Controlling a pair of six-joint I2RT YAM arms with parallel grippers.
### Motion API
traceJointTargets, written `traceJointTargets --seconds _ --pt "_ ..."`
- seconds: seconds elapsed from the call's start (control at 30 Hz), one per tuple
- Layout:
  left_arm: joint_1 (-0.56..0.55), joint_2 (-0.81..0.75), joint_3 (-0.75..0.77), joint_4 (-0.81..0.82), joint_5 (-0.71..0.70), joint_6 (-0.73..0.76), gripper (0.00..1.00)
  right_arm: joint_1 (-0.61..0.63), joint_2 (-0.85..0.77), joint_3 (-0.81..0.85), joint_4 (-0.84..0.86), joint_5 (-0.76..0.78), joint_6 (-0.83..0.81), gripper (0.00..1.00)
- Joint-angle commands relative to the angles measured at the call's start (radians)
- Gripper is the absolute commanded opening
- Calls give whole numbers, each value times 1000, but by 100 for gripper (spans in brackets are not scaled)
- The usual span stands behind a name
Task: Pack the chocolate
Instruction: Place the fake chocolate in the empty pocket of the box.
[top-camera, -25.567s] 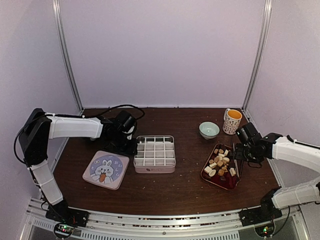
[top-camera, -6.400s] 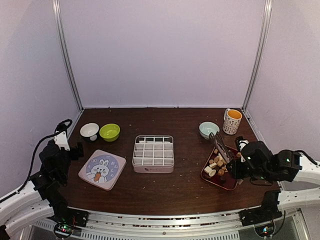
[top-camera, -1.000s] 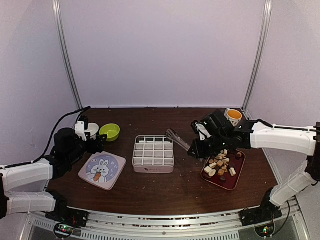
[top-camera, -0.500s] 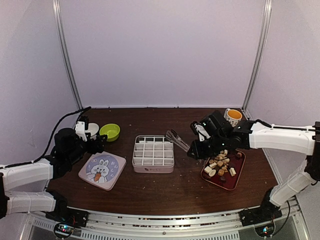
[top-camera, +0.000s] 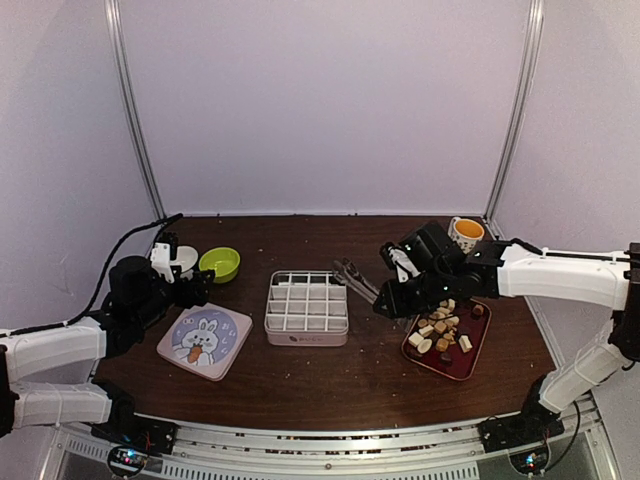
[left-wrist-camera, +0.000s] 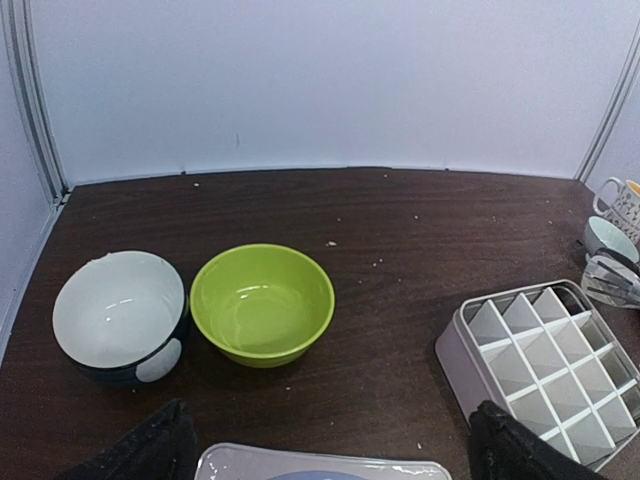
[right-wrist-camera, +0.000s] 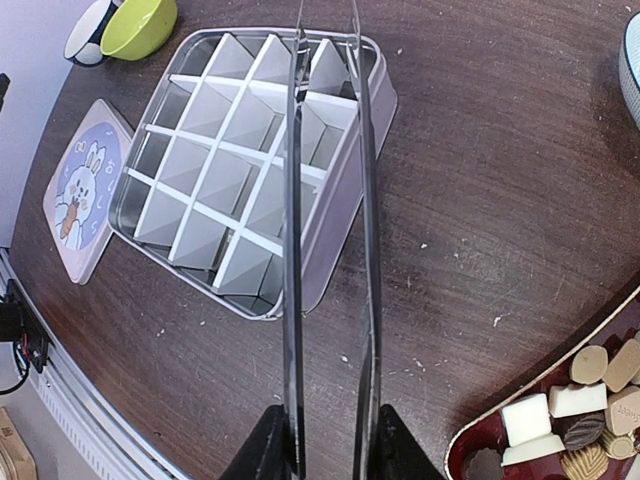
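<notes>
Right wrist view: the right gripper (right-wrist-camera: 332, 442) clamps a pair of metal tongs (right-wrist-camera: 292, 250). The tongs' two arms run slightly apart and pass out of the top of the frame, tips unseen, above the back right corner of a grey divided box (right-wrist-camera: 330, 240). The chocolate (right-wrist-camera: 590, 400), in cream, tan and dark brown pieces, lies heaped in a red tray (top-camera: 468, 368) just right of the box on the dark wooden table (top-camera: 300, 380). Across the table, the left gripper (left-wrist-camera: 328, 452) hangs with fingers spread wide over a bunny-printed lid (top-camera: 205, 340), facing a green bowl (left-wrist-camera: 262, 303) and a white bowl (left-wrist-camera: 118, 315) side by side.
</notes>
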Motion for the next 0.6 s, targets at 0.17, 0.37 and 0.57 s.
traceJointTargets --seconds 0.17,0.37,0.57 --pt "5 -2 37 21 -7 14 97 7 -24 36 -15 51 -3 26" --pt "4 -3 37 17 -13 17 97 6 -92 19 -68 118 -4 26" --pt "5 -7 37 13 -24 21 97 6 -174 -30 -147 162 13 25"
